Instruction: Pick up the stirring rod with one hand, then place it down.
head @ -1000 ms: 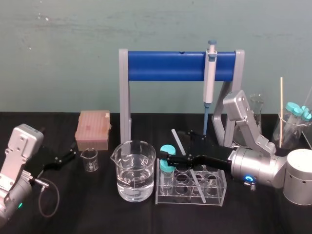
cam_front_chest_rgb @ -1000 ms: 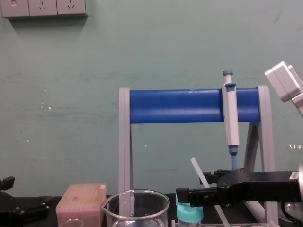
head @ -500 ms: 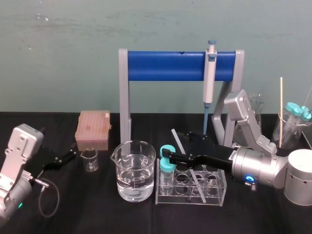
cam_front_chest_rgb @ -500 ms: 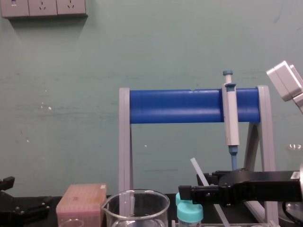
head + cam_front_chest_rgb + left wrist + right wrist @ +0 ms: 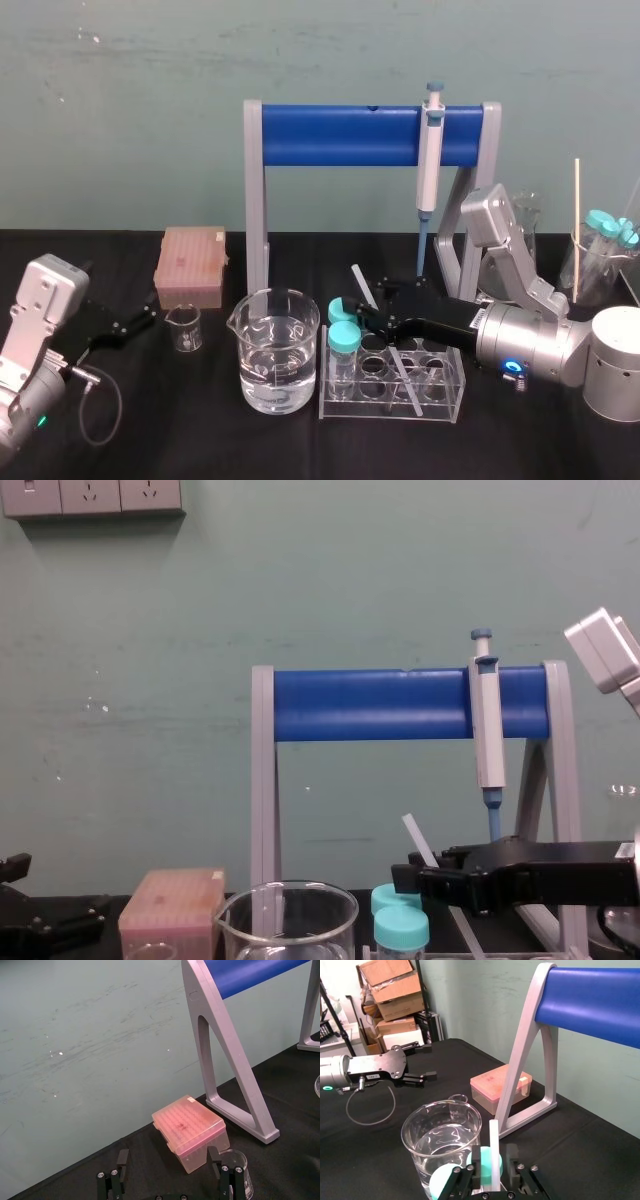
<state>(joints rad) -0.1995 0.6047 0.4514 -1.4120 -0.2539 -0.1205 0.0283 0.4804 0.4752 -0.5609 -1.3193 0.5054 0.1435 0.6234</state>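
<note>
Head view: the thin, straight, translucent stirring rod (image 5: pixel 363 286) leans in a clear plastic rack (image 5: pixel 440 405) of teal-capped tubes (image 5: pixel 345 338) beside a glass beaker (image 5: pixel 278 350) of water, loose between the slightly parted fingers of the right gripper (image 5: pixel 368 322), which is closing; the left gripper (image 5: pixel 148 312) sits parked, spread wide.

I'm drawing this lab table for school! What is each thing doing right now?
stirring rod: leaning in the tube rack, not lifted.
right gripper: at the rod, above the rack.
left gripper: open, parked at the left.
large beaker: upright, about half full of clear liquid.
small beaker: upright, empty.
pipette: hanging on the blue stand.
pink tip box: closed.
teal-capped tubes: capped, upright.
</note>
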